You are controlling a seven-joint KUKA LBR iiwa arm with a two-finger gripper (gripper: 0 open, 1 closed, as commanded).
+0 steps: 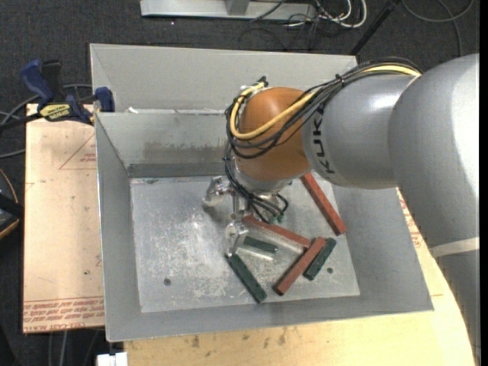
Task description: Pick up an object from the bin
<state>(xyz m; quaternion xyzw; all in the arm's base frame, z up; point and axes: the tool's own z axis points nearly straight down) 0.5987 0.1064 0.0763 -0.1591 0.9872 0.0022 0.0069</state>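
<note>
End effector [236, 233] low over short dark green stick [257, 245] in bin [168, 235], long axis left-right, right end slightly lower; grip state cannot tell.

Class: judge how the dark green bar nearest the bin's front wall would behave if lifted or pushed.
The dark green bar looks straight and sharp-edged, so probably stiff. Its flat faces suggest it would slide rather than roll on the bin floor. Being slim, it is likely light.
</note>
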